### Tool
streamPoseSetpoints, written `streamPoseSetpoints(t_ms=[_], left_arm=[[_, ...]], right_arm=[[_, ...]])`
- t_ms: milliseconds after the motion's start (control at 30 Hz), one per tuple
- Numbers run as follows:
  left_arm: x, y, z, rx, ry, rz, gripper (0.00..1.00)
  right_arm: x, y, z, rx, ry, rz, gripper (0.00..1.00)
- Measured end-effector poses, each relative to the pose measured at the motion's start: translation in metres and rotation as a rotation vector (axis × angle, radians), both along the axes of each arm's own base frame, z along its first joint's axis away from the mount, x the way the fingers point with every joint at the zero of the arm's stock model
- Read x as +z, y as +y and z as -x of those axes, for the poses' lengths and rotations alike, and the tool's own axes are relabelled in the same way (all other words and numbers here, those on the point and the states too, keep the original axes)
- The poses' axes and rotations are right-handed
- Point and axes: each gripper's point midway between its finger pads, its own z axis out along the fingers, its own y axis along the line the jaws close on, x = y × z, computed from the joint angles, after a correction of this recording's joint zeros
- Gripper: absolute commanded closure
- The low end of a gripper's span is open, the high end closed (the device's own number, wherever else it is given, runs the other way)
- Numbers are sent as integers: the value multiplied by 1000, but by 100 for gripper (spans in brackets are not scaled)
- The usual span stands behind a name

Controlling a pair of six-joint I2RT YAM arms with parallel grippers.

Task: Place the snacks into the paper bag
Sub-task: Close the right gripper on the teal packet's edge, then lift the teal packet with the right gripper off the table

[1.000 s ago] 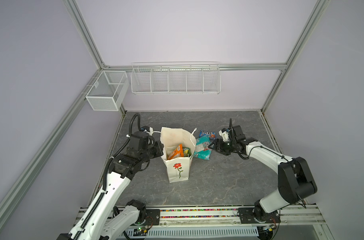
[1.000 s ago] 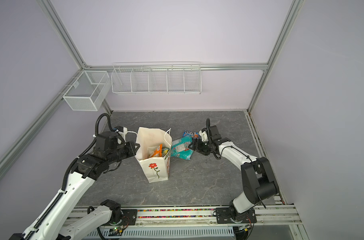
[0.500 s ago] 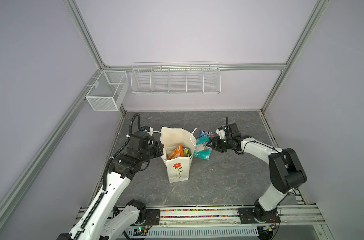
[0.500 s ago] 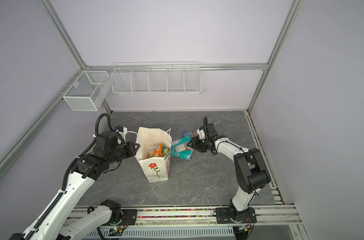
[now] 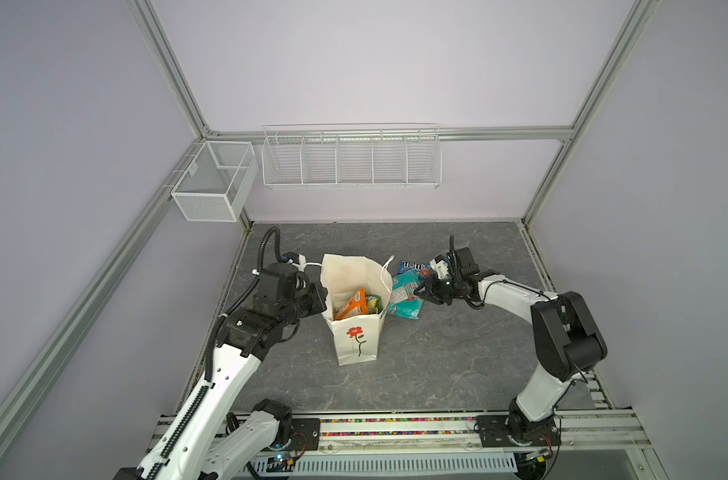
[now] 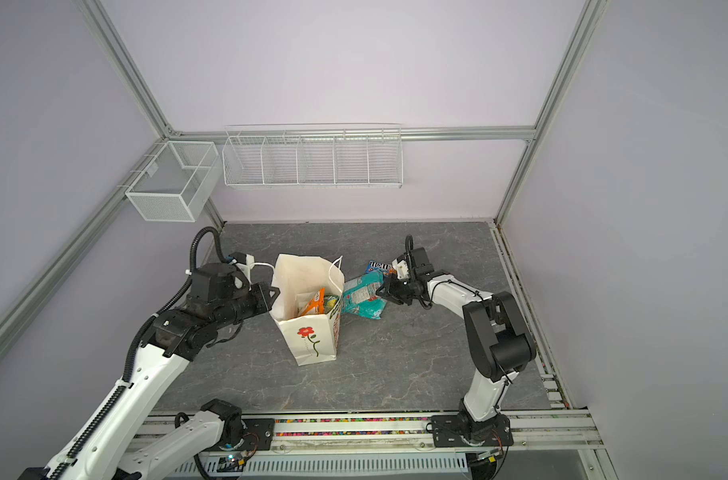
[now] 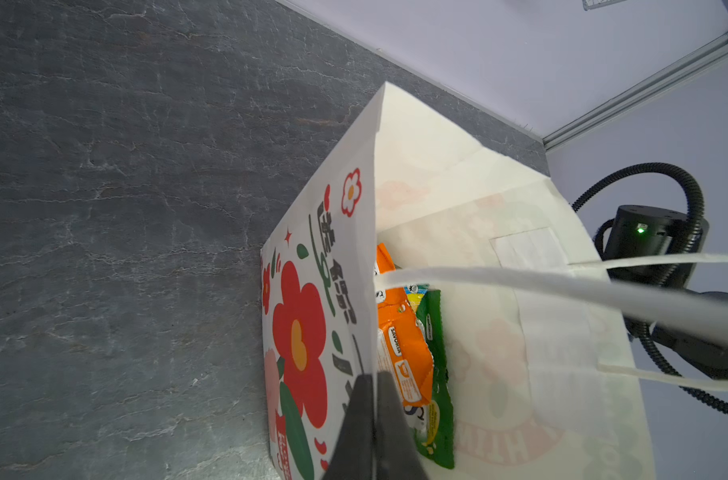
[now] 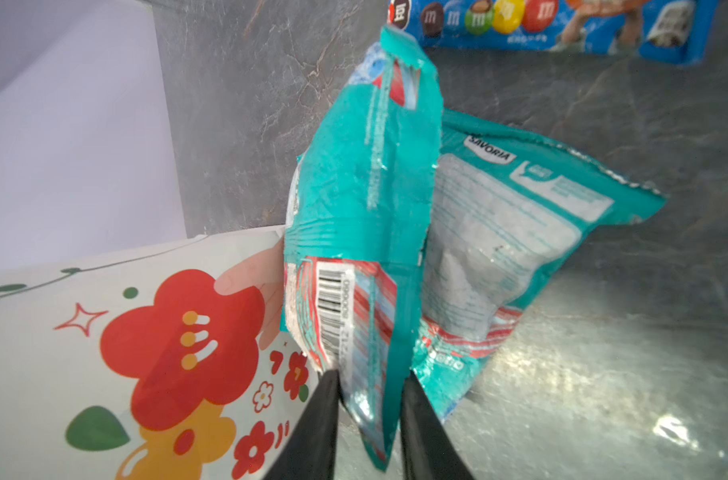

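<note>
The right gripper, jaws narrow, is pinching the teal bag, which is resting on the surface against the paper bag. The M&M's pack is lying near the paper bag. The left gripper is clamping the paper bag's rim.

SAVORIA on teal bag, SAVORIA on orange bag, "m" on blue pack

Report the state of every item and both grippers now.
paper bag: upright, open.
orange bag: inside paper bag.
green bag: inside paper bag.
teal bag: on table beside paper bag.
M&M's pack: flat on table, outside.
left gripper: shut on paper bag.
right gripper: jaws straddle teal bag's edge; grip unclear.
</note>
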Motion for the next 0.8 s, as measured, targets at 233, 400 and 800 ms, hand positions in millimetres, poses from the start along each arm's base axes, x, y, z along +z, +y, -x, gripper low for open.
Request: streamPoseSetpoints(t_ms=[233,400,800], left_arm=[[0,0,0,0,0,0,100],[0,0,0,0,0,1,100],[0,-1,1,-2,4,10,100]], right_arm=[[1,1,0,8,-5,-7,93],[4,3,2,16,-12,-7,93],[67,15,24,76,-153,-34,93]])
